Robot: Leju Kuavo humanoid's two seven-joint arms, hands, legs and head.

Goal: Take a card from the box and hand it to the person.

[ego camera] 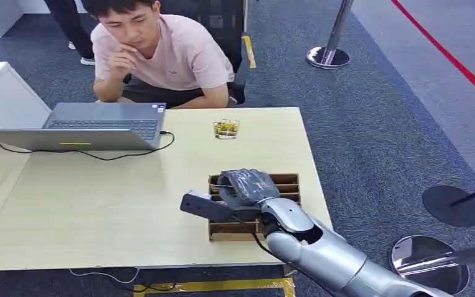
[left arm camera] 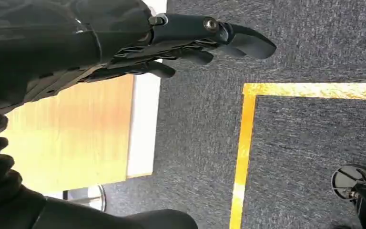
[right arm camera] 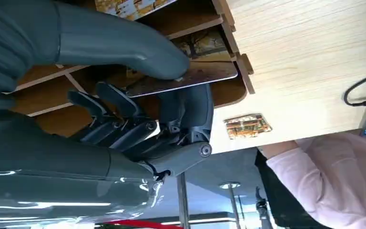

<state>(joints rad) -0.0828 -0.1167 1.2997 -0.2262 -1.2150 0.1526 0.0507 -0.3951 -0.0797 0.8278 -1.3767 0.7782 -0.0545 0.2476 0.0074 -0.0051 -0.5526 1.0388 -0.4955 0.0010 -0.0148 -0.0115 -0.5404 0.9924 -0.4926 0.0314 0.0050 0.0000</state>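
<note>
Starting at your left, the left hand point(left arm camera: 190, 43) is hanging beside the table edge point(left arm camera: 143, 129), above the carpet, its fingers loosely extended and holding nothing. Moving right, the laptop point(ego camera: 93, 124) is sitting well away from your right hand, on the table point(ego camera: 86, 198), with the person point(ego camera: 161, 55) leaning behind it. A few small picture cards are lying beyond the right hand, toward the person. Your right hand point(right arm camera: 143, 119) is reaching into the slotted wooden box point(ego camera: 287, 184), pinching a card point(right arm camera: 190, 76) between thumb and fingers; the card is lying partly in the box's compartment, right under the thumb. More cards are standing in a neighbouring slot.
</note>
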